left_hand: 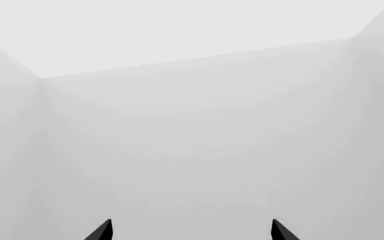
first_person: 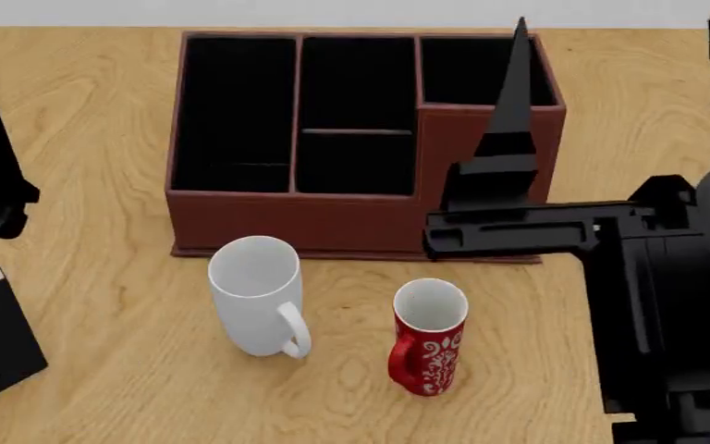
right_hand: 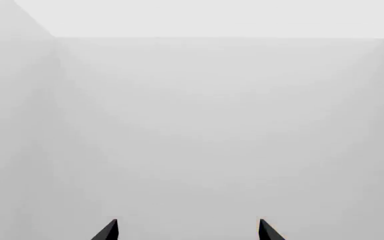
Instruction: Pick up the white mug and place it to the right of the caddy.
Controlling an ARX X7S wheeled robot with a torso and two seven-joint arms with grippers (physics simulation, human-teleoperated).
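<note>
White mug (first_person: 256,294) is seen upright just in front of caddy (first_person: 355,139), untouched; both grippers (left_hand: 190,231) (right_hand: 188,231) are spread apart, nothing grasped.

Glossy white mug (first_person: 254,289), wood-grain table (first_person: 96,120)

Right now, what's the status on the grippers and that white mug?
Both grippers open, empty: left gripper, right gripper. White mug upright, ungrasped, in front of caddy. Red floral mug stands to its right.
</note>
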